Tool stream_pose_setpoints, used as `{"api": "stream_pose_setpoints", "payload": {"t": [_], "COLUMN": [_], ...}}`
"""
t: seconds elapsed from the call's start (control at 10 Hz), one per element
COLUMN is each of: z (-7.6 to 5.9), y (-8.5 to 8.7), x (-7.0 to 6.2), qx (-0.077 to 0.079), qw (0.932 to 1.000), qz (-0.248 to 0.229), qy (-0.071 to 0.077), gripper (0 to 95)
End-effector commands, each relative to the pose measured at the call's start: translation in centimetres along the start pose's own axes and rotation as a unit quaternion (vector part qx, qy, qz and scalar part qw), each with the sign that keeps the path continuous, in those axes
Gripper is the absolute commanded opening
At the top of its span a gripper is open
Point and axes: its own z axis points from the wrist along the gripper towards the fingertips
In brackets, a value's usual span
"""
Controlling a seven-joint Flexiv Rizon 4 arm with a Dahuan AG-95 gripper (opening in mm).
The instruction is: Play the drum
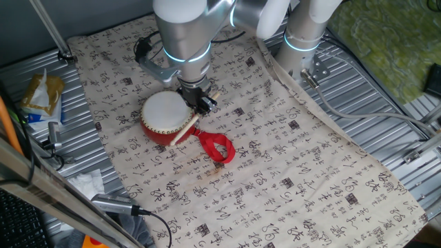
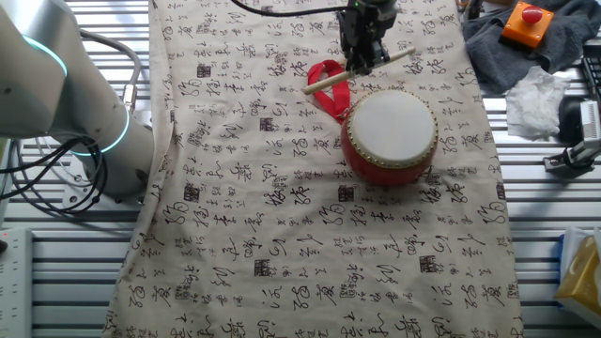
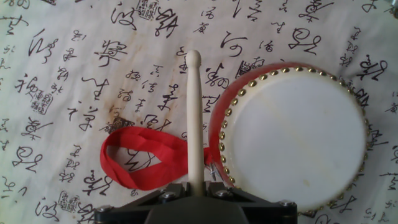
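— Calligraphy-printed cloth (image 1: 289, 138) covers the table. Where is the gripper (image 3: 196, 190)?

— Low, fingers pinching a wooden stick (image 3: 194, 118) near its middle; the stick runs straight ahead, tip beside the drum (image 3: 295, 137), not over it.

— So the drumhead lies?

— Just sideways of the stick, ribbon loop (image 3: 140, 158) opposite.

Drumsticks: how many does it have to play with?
1. A single pale wooden drumstick is clamped in the gripper, beside the red drum rather than over its head. No second stick shows in any view.
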Motion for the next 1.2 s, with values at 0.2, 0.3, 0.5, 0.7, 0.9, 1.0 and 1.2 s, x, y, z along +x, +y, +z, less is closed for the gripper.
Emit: {"api": "stream_pose_setpoints", "payload": {"t": [0.2, 0.3, 0.5, 0.7, 0.9, 1.0, 1.2], "z": [-0.1, -0.1, 0.4, 2.1, 3.0, 3.4, 3.8], "y": [1.3, 3.1, 5.8, 9.0, 11.0, 11.9, 13.0], "x": [-2.3, -4.4, -7.0, -9.6, -10.9, -11.3, -11.8], "qx": [-0.012, -0.014, -0.011, -0.011, -0.009, -0.009, -0.01], "qw": [0.9997, 0.9993, 0.9981, 0.9956, 0.9934, 0.9923, 0.9909], "qz": [0.02, 0.035, 0.061, 0.092, 0.113, 0.122, 0.133], "qy": [-0.005, -0.005, -0.003, -0.011, -0.015, -0.015, -0.019], "gripper": [0.0, 0.0, 0.0, 0.0, 0.0, 0.0, 0.0]}}
